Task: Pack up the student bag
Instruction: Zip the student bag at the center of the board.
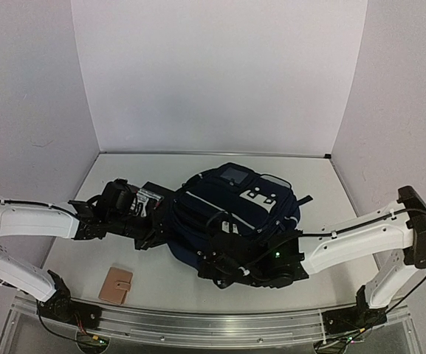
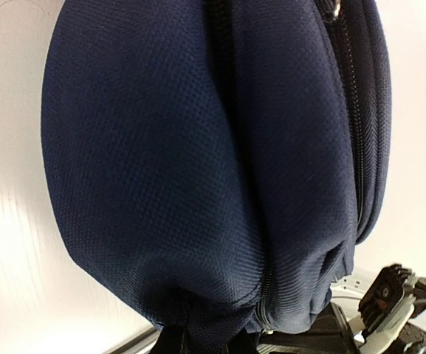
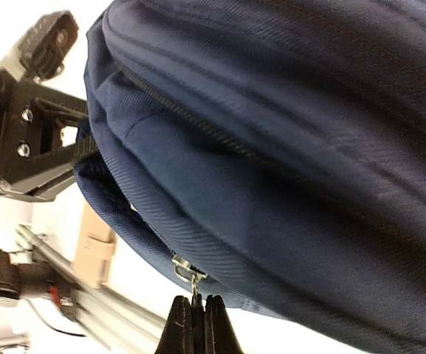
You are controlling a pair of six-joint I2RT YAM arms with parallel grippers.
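The student bag (image 1: 236, 210), a dark navy backpack with light-grey stripes and white patches, lies flat in the middle of the table. My left gripper (image 1: 159, 223) is at the bag's left edge and is shut on a fold of its fabric; in the left wrist view the bag (image 2: 198, 147) fills the frame and bunches between the fingers (image 2: 174, 344). My right gripper (image 1: 217, 263) is at the bag's near edge. In the right wrist view it (image 3: 196, 313) is shut on the small metal zipper pull (image 3: 193, 279) that hangs from the bag (image 3: 286, 147).
A tan wallet (image 1: 115, 285) lies on the table front left, also in the right wrist view (image 3: 94, 247). A dark flat item with a white label (image 1: 148, 198) lies behind my left gripper. A metal rail (image 1: 213, 324) runs along the near edge. White walls enclose the table.
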